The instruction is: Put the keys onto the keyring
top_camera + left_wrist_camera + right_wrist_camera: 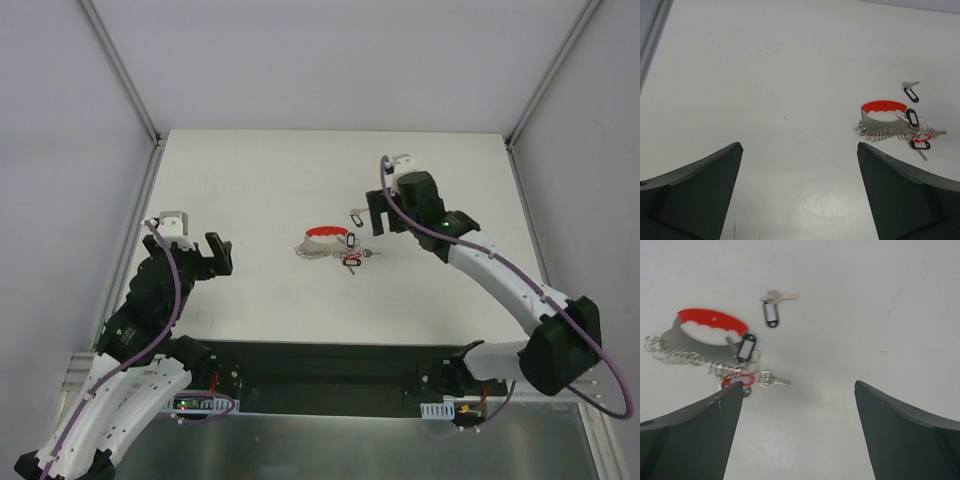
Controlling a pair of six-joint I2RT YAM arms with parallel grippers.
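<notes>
The left arm reaches up the left side of the table, with its wrist turned so the left end effector faces the middle. Its fingers are spread wide and nothing is between them. The right arm stretches farther out along the right side and bends inward. The right end effector is also wide apart and holds nothing.

The keyring lies flat near the middle of the table, close to the right end effector and well apart from the left one. Its red arc is on the far side. A black-tagged key and a red-tagged key lie bunched at its right end; I cannot tell whether they are threaded on. A lone key with a black tag lies just beyond the ring, apart from it.
</notes>
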